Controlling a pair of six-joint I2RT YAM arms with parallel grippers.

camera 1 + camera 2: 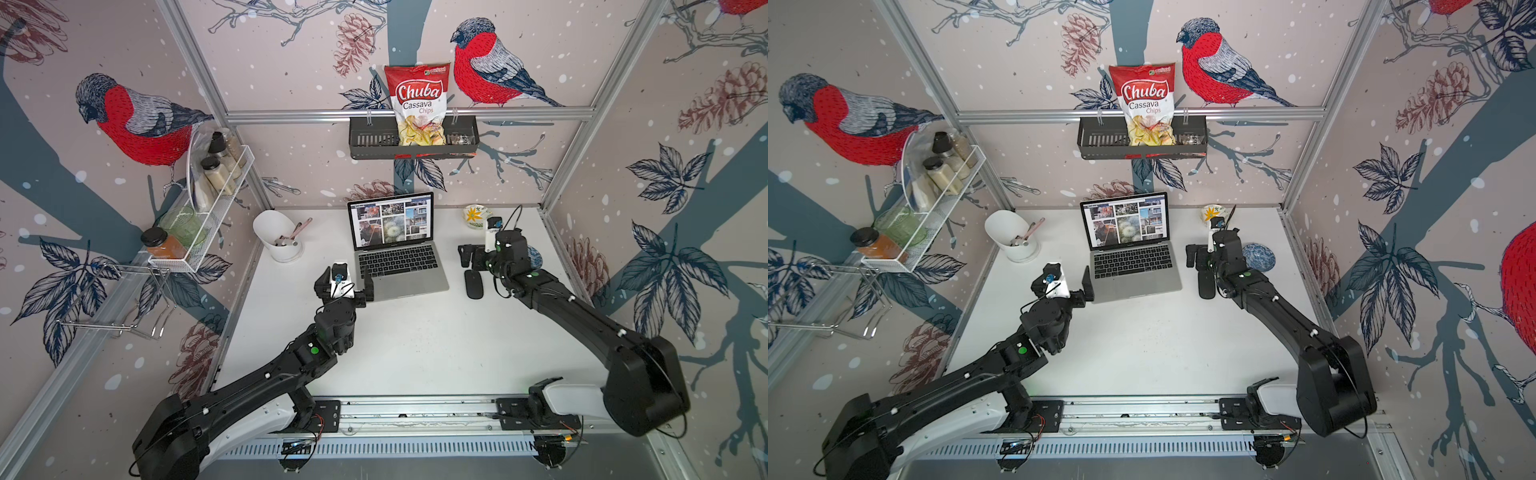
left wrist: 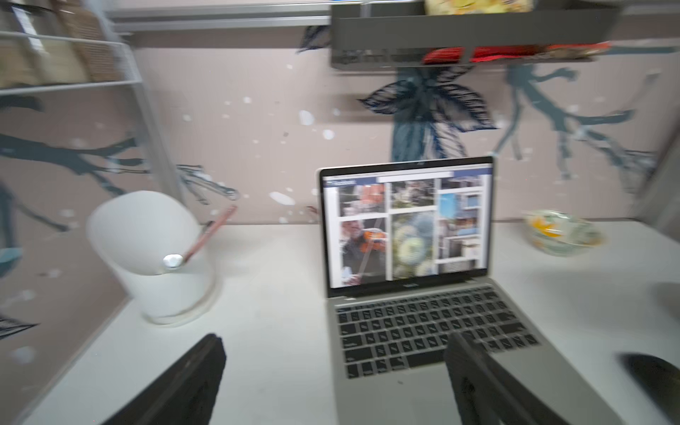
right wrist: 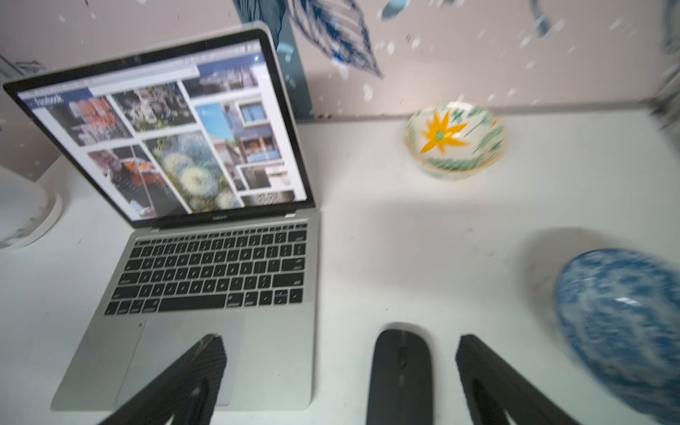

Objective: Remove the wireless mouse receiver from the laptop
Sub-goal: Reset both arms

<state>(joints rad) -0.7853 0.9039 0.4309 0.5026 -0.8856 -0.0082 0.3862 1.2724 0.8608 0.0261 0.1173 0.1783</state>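
Observation:
The silver-grey laptop [image 1: 415, 282] [image 1: 1144, 282] stands open at the back middle of the white table, its screen showing a grid of photos. The wireless mouse receiver shows in no view. My left gripper [image 1: 345, 275] [image 1: 1062, 282] hovers open at the laptop's front left corner. In the left wrist view, the left gripper [image 2: 336, 353] has one finger over the laptop [image 2: 404, 397] keys and the other over bare table. My right gripper [image 1: 471, 257] [image 3: 340, 349] is open and empty, spanning the laptop [image 3: 257, 349]'s right front corner and the black mouse [image 3: 401, 375] [image 1: 473, 284].
A white utensil holder [image 1: 278, 237] stands left of the laptop. A flower-painted bowl [image 1: 476, 216] sits at the back right and a blue bowl [image 3: 625, 323] under the right arm. A wire rack with jars [image 1: 208, 208] and a black shelf with a chip bag [image 1: 413, 137] hang on the walls.

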